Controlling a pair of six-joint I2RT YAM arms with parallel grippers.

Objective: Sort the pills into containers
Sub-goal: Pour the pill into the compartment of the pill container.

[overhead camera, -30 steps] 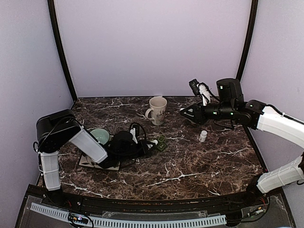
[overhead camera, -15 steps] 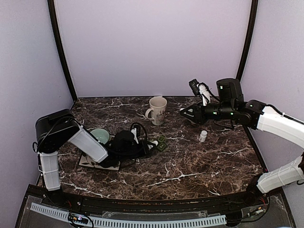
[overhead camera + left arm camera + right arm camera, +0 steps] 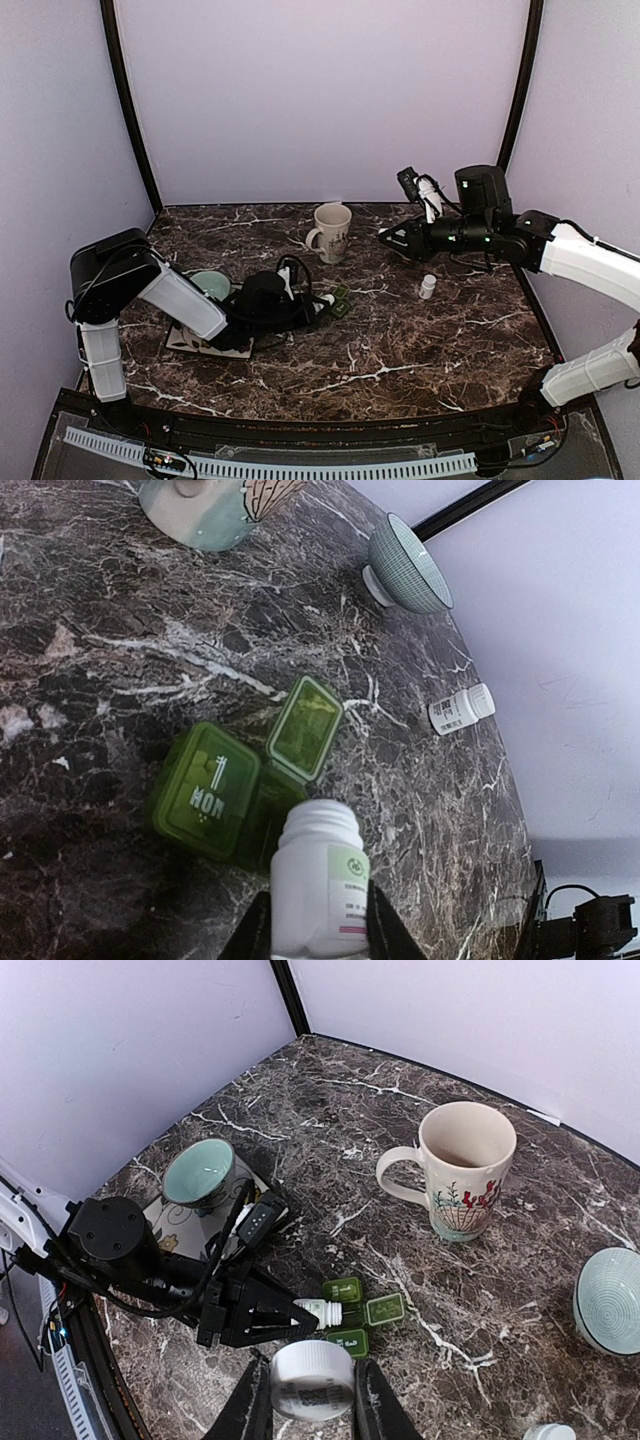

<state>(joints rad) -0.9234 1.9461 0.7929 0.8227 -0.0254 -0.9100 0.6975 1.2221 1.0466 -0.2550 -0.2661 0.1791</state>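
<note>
My left gripper point(image 3: 318, 922) pinches an open white bottle point(image 3: 318, 875) by the green pill box point(image 3: 240, 815), MON lid point(image 3: 205, 792) shut, next lid point(image 3: 305, 728) open; right gripper point(image 3: 312, 1397) pinches a bottle cap point(image 3: 312, 1372).

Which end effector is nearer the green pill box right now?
Left. The left end effector holds a white bottle right over the pill box. The right end effector, gripping a small white item, hangs off to the back right, beside the mug.
</note>
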